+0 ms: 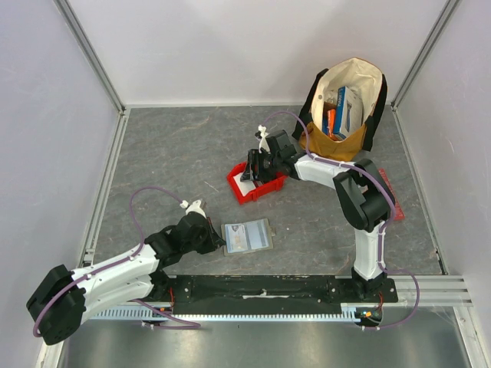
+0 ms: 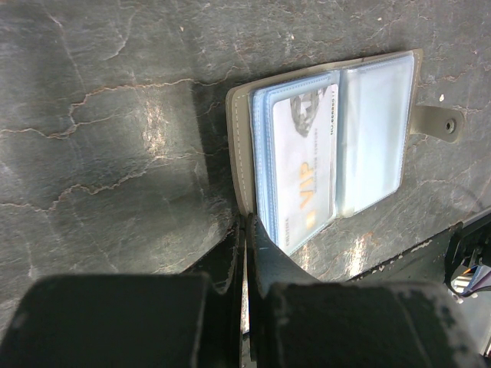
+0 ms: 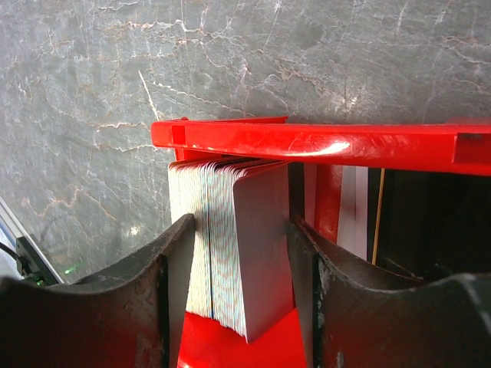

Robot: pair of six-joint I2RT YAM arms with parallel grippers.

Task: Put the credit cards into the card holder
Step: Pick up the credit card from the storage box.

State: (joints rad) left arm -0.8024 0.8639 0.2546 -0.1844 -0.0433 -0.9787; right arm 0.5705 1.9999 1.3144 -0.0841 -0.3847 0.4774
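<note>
The grey-olive card holder [image 1: 245, 237] lies open on the table in front of the arms. In the left wrist view its clear sleeves [image 2: 372, 130] show, and one pale blue card marked VIP [image 2: 303, 172] sits in a sleeve. My left gripper [image 2: 247, 224] is shut, its tips at the holder's near left corner [image 1: 218, 241]. A thick stack of credit cards [image 3: 253, 245] stands on edge in the red bin [image 3: 322, 143]. My right gripper [image 3: 242, 230] reaches into the bin [image 1: 270, 186], with one finger against each side of the stack.
An open tan and black bag [image 1: 349, 107] with colourful boxes stands at the back right. A long red ribbed box [image 1: 391, 193] lies behind my right arm. Grey walls and metal rails frame the table.
</note>
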